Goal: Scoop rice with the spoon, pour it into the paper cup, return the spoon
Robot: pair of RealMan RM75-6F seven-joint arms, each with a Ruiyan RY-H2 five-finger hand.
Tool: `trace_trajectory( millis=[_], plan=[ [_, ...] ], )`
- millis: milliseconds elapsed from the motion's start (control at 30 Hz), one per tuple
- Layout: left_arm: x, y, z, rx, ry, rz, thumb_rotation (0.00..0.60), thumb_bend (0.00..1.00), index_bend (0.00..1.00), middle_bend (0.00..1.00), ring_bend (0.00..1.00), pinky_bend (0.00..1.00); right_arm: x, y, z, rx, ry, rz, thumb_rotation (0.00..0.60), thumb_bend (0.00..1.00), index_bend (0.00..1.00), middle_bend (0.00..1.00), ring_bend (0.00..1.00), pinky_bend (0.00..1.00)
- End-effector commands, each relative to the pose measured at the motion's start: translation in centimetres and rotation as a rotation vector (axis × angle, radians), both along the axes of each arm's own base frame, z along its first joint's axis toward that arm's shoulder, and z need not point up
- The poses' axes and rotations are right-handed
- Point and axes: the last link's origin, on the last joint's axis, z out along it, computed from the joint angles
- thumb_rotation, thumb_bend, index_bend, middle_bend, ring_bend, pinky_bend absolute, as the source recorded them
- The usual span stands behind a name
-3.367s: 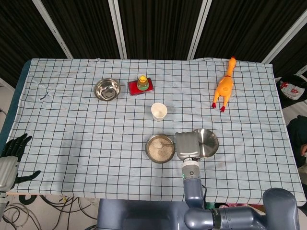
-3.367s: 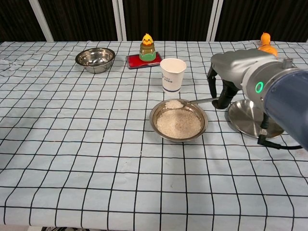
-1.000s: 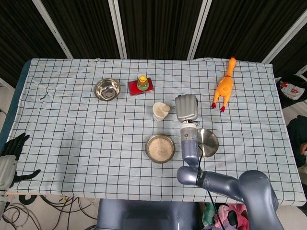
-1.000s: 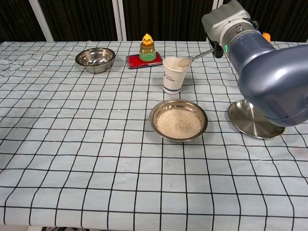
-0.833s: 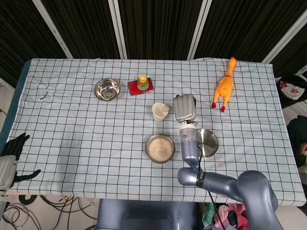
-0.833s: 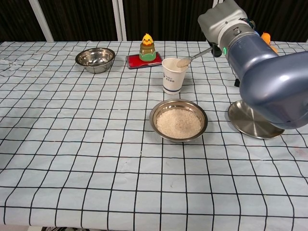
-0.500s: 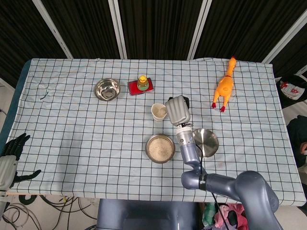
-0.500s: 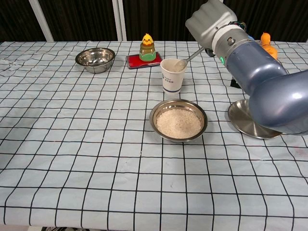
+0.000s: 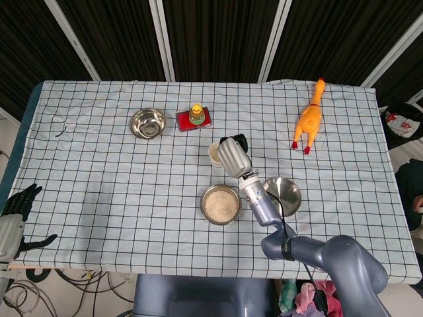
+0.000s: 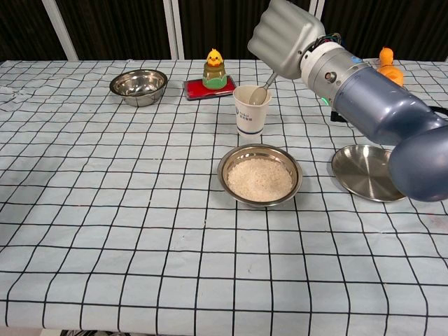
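Broadly, the tabletop (image 10: 105, 231) was covered by a pale blue cloth with a black grid, and everything sat on that. The right robot hand (image 10: 283, 35), grey and bulky on its blue-grey arm, hung above and just right of the white paper cup (image 10: 251, 110), its fingers closed around the handle of the slim metal spoon (image 10: 262, 89). The spoon slanted steeply down from the hand, its bowl tipped at the cup's rim; how much rice was left in it could not be told. In the head view the same right robot hand (image 9: 230, 154) overlapped the right side of the paper cup (image 9: 215, 154).

Nearer the robot than the cup sat the round steel bowl of rice (image 10: 260, 175), with a flat, shiny steel plate (image 10: 367, 173) to its right. An empty steel bowl (image 10: 138, 86) stood at the far left, beside a small yellow duck figure (image 10: 213, 68) resting on a red tray (image 10: 209, 87). An orange rubber chicken (image 9: 309, 119) lay well apart on the far right.

The left robot hand (image 9: 16, 210), dark-fingered, hung off the near left edge of the tabletop, holding nothing, its fingers spread apart.
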Motion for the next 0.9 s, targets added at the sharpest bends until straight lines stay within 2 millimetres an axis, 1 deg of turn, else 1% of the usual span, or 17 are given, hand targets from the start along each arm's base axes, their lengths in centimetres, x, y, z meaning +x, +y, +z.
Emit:
trace_trajectory(
  millis=[33,433,500,600,767,900],
  plan=[
    [0.0,0.0,0.0,0.0,0.0,0.001,0.6,0.01,0.0,0.0,0.0,0.0,-0.2,-0.1,0.2,-0.008,0.004,0.005,0.6,0.52,0.69,1.0,1.0,1.0],
    [0.0,0.0,0.0,0.004,0.011,-0.004,0.6,0.01,0.0,0.0,0.0,0.0,-0.3,0.2,1.1,-0.024,-0.028,0.006,0.6,0.51,0.69,1.0,1.0,1.0],
    [-0.1,0.1,0.0,0.007,0.014,-0.005,0.6,0.01,0.0,0.0,0.0,0.0,-0.3,0.4,1.3,-0.021,-0.064,-0.01,0.6,0.52,0.69,1.0,1.0,1.0],
    [-0.1,0.1,0.1,0.013,0.015,-0.005,0.6,0.01,0.0,0.0,0.0,0.0,-0.2,0.7,1.8,-0.027,-0.163,-0.062,0.6,0.52,0.69,1.0,1.0,1.0],
    [-0.1,0.1,0.2,0.022,0.021,-0.004,0.6,0.01,0.0,0.0,0.0,0.0,-0.1,1.1,3.8,-0.076,-0.233,-0.078,0.6,0.52,0.69,1.0,1.0,1.0],
    [-0.1,0.1,0.2,0.028,0.021,-0.008,0.6,0.01,0.0,0.0,0.0,0.0,-0.9,1.9,6.1,-0.096,-0.331,-0.134,0.6,0.51,0.69,1.0,1.0,1.0]
  ],
)
